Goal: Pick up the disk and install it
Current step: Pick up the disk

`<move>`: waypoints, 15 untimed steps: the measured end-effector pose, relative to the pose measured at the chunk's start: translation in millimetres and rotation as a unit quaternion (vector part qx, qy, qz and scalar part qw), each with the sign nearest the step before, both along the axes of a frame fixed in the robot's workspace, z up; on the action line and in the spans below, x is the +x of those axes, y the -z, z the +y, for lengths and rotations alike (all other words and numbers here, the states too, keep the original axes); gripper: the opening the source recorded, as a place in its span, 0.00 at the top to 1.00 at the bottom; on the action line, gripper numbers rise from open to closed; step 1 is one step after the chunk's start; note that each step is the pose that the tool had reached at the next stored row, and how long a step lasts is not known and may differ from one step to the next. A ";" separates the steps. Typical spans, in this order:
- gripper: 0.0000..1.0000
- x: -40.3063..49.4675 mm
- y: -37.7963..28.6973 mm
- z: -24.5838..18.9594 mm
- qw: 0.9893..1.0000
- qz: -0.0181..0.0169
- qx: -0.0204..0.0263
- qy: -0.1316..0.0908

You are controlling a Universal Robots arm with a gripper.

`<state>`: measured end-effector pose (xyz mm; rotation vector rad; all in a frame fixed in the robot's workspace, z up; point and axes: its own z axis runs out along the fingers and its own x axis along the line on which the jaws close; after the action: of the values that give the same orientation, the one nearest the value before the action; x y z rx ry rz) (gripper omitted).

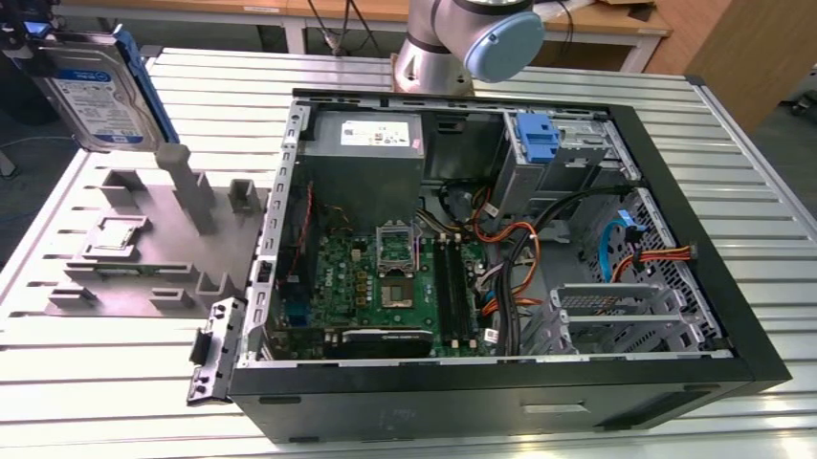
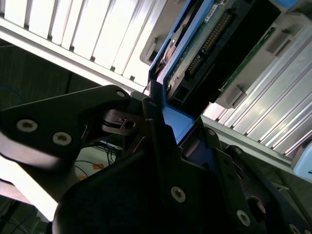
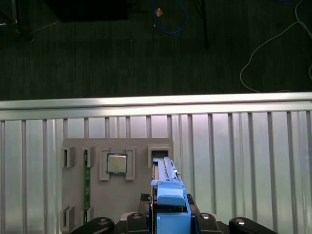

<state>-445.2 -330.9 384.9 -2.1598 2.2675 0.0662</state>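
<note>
so on the exterior view's left the disk (image 1: 96,91) is up in the air, standing on edge above the grey tray (image 1: 128,258) and clear of its slots. In the second wrist view the gripper (image 2: 175,124) has its fingers closed tight on the disk's blue rail, so the pick-up half looks done to me. Over on the right the open computer case (image 1: 664,382) sits well apart from the disk, with a blue bracket (image 1: 542,139) in its far bay, and the install isn't done yet
</note>
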 end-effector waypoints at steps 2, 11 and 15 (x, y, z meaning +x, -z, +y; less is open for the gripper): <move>0.64 0.0 -1.0 0.0 1.000 0.000 0.000 0.000; 0.64 0.0 -4.8 0.0 1.000 0.000 0.000 0.000; 0.64 0.0 -6.4 0.0 1.000 0.000 0.000 0.000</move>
<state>-445.2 -330.9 391.4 -2.1597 2.2675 0.0661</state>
